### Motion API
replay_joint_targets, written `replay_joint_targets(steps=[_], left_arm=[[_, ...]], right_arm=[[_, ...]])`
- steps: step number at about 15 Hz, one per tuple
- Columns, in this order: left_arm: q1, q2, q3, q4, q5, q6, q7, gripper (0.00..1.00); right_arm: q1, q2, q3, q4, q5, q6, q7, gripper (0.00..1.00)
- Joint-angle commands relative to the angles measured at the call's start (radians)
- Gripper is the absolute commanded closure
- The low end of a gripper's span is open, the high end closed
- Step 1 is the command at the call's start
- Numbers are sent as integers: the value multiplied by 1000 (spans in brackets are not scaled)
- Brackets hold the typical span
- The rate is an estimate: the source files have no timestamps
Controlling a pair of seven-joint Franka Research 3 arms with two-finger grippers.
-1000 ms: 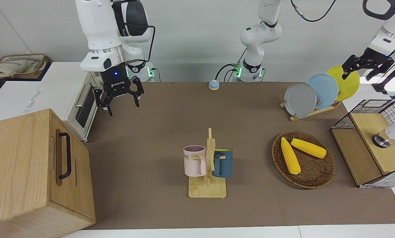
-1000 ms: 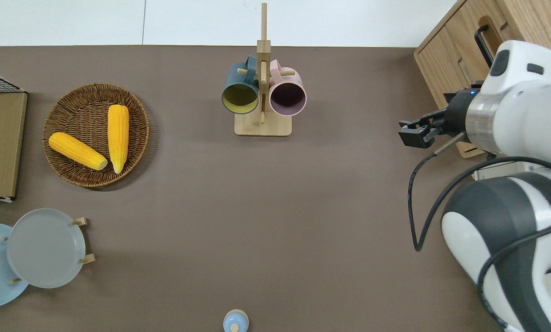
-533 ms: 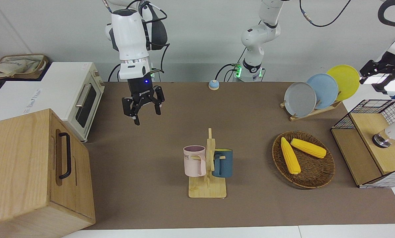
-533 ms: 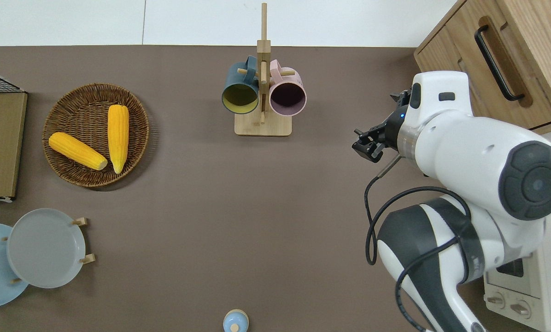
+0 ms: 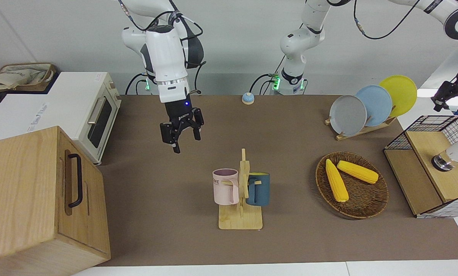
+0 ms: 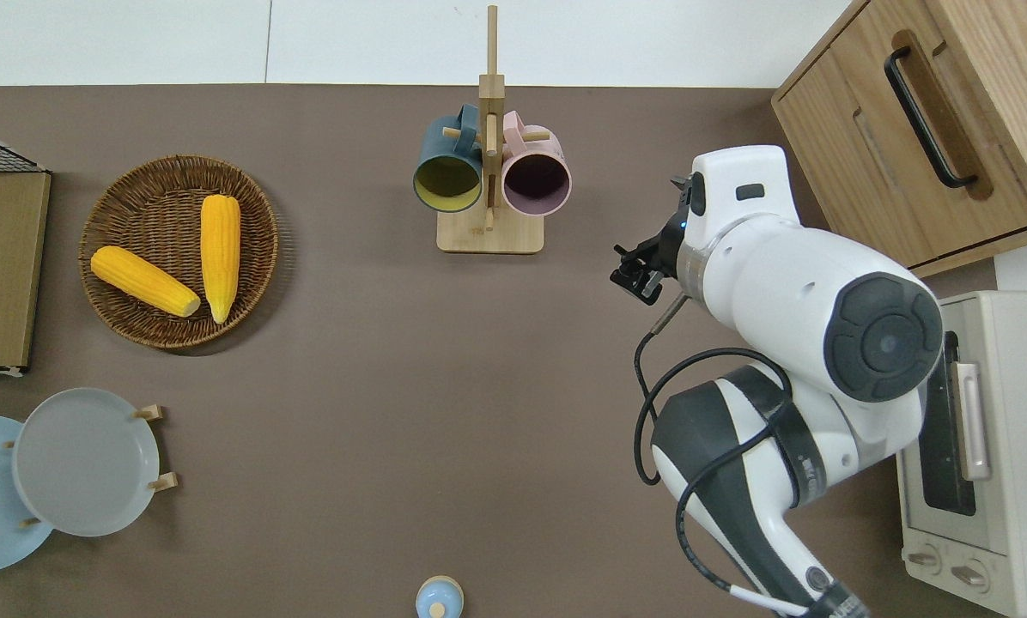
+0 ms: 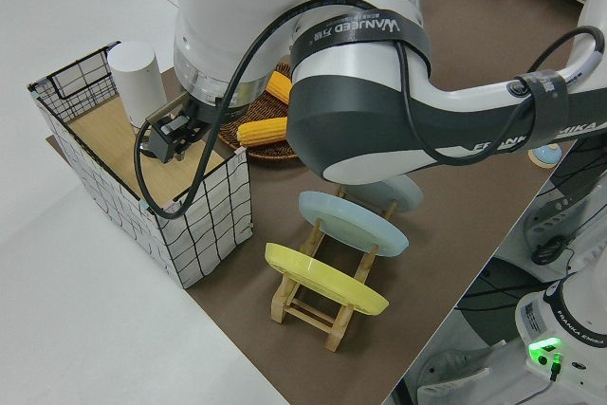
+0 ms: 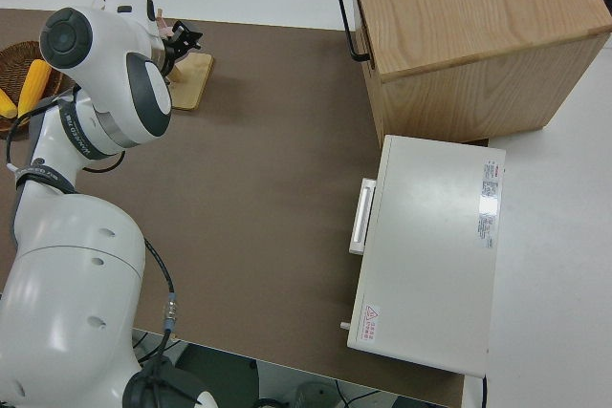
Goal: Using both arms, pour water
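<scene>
- My right arm's black two-finger gripper (image 5: 183,134) hangs spread and empty over bare brown mat (image 6: 376,360), beside the wooden mug rack (image 6: 489,163) toward the right arm's end.
- My left gripper (image 7: 174,135) hovers at the wire-walled wooden box (image 7: 142,196); its fingers are open and empty.

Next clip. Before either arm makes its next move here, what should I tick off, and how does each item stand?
1. Right pincer open and empty: ok.
2. Pink mug and blue mug hanging on the wooden rack: ok.
3. Right pincer at a mug: not ok, it is over bare table toward the right arm's end.
4. White bottle upright in the wire basket: ok.
5. Left pincer on the bottle: not ok, apart from it.
</scene>
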Motion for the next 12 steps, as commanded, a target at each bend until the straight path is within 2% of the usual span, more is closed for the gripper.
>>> replay_joint_targets(steps=[1,4,5,6,7,11,12], left_arm=[[-14,-9,-10,-91,-87,188,5,0],[-20,-11,-33,-148,-180,312,14,0],[-20,-14,-54,-171,-194,372,14,0],[-22,-12,-73,-181,-197,412,11,0],[-23,-12,-83,-188,-197,437,13,0],[-48,-2,-99,-208,-195,541,26,0],[-48,6,-99,-208,-194,544,45,2]], right_arm=[[6,71,4,14,-37,73,50,21],[5,93,4,31,-68,85,78,21],[6,106,4,52,-77,104,79,21],[6,119,2,57,-98,125,99,21],[6,129,2,77,-111,134,125,21],[34,211,-7,206,-141,124,211,21],[34,226,-9,224,-141,121,216,21]])
